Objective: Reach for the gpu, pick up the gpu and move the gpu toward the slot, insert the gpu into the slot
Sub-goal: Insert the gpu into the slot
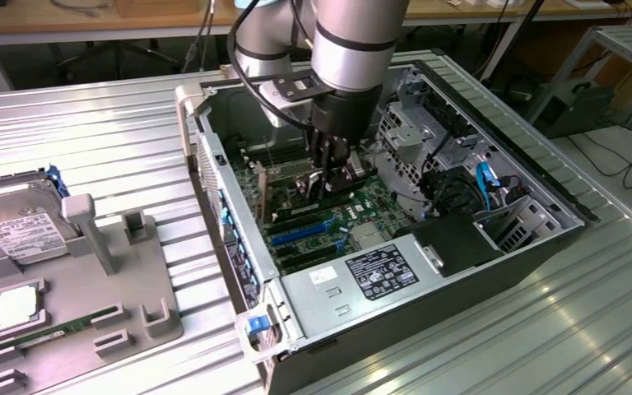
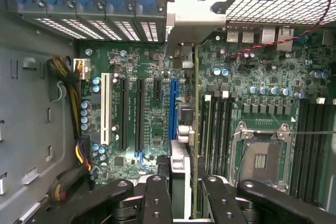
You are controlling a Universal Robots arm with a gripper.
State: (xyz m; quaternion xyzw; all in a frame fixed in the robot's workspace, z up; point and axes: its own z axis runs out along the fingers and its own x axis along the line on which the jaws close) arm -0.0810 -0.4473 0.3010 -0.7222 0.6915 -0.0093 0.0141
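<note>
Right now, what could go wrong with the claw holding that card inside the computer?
One: the gpu hangs edge-on in the claw and looks beside the blue slot, not over it, so pushing down might jam it on the green board. Two: its silver bracket sits close to the case's back wall and could catch there.

Arm (image 1: 355, 41) reaching steeply down, fingers (image 2: 156, 198) pinched narrowly together, pointing downward
</note>
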